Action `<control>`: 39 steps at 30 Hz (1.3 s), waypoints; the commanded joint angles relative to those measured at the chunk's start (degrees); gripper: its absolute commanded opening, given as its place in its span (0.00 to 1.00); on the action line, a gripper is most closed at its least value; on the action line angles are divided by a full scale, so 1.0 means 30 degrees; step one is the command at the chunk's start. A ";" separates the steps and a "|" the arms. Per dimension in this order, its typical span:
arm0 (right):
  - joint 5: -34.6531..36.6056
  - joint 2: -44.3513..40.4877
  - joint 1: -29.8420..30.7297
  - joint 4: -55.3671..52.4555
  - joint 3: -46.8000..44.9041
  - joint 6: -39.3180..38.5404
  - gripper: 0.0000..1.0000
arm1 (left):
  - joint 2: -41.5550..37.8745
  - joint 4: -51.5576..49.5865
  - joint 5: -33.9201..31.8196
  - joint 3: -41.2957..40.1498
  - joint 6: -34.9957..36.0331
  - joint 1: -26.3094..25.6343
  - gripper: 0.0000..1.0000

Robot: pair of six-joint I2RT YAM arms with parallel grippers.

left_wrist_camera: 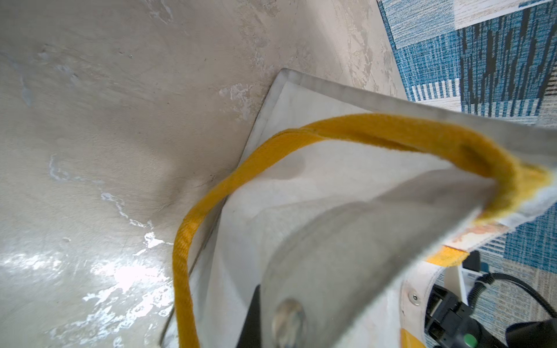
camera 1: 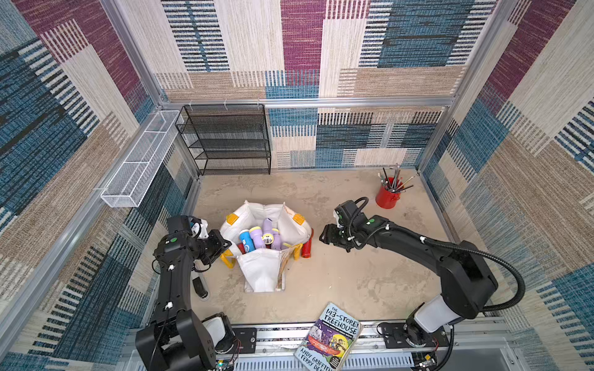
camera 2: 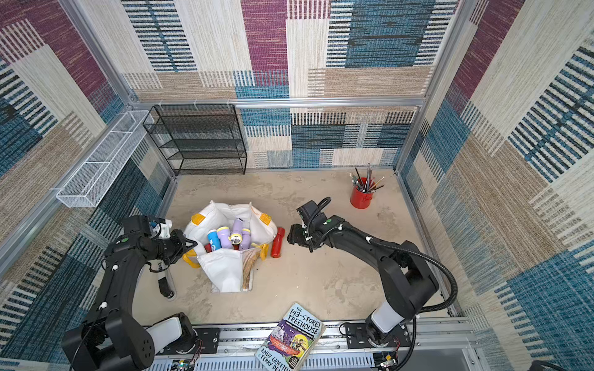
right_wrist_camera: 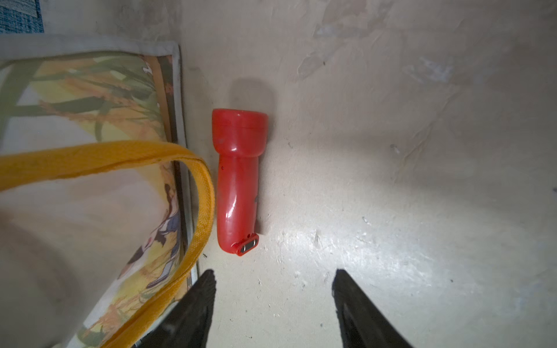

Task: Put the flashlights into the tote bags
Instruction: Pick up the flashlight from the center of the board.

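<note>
Red flashlight (right_wrist_camera: 238, 180) lies just ahead of right gripper (right_wrist_camera: 274, 272), jaws parted, empty; left gripper (camera 1: 226, 245) clamps bag (camera 1: 263, 273) rim.

red flashlight (right_wrist_camera: 238, 180) lying flat on the pale bench (right_wrist_camera: 407, 135), just beside the tote bag (right_wrist_camera: 90, 99), yellow handle (right_wrist_camera: 196, 241) looping alongside, perhaps touching it, right gripper (right_wrist_camera: 274, 272) jaws apart near its tail

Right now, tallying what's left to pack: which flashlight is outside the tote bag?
The red flashlight lying on the table beside the tote bag, before the right hand; the blue one and lilac ones sit inside.
</note>
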 commanded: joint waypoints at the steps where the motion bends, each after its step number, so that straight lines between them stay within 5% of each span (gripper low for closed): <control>1: -0.0796 0.0695 0.0246 0.1110 0.0199 0.0514 0.65 | 0.0138 0.0422 0.0936 -0.0197 -0.0397 0.0125 0.00; 18: 0.1799 0.5345 0.2622 -0.1503 0.4160 0.0983 0.66 | 0.0202 0.0325 0.1134 -0.0175 -0.0275 0.0474 0.00; 39: 0.3370 0.7583 0.3305 -0.2502 0.5487 0.1019 0.63 | 0.0026 0.0316 0.1123 -0.0205 -0.0223 0.0512 0.00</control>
